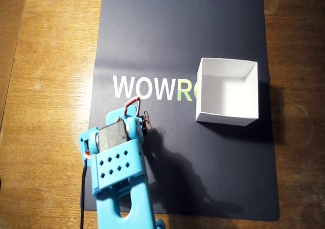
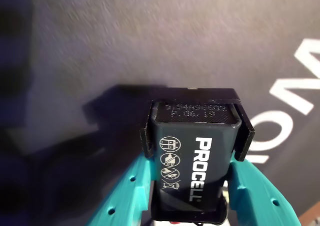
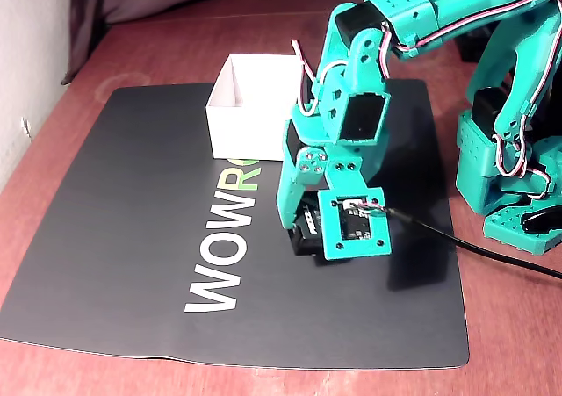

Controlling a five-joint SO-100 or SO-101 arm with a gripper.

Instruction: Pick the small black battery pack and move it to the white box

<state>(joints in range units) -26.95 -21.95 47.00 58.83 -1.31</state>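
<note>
Clamped in the pincer (image 2: 192,151), PROCELL battery pack (image 2: 192,161) shows lettering in the wrist view; white box (image 1: 227,91) sits apart.

A brown wooden table (image 1: 45,87) carries a dark mat (image 1: 167,31) printed with white and green "WOW" lettering (image 1: 144,87). The white box (image 1: 228,92) sits on the mat, covering the lettering's green end.

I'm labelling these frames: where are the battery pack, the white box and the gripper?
battery pack (image 2: 192,161), wrist view, its lettered top face.
white box (image 1: 222,116), overhead view, near outer wall.
gripper (image 2: 192,151), wrist view, midway between fingertips.
</note>
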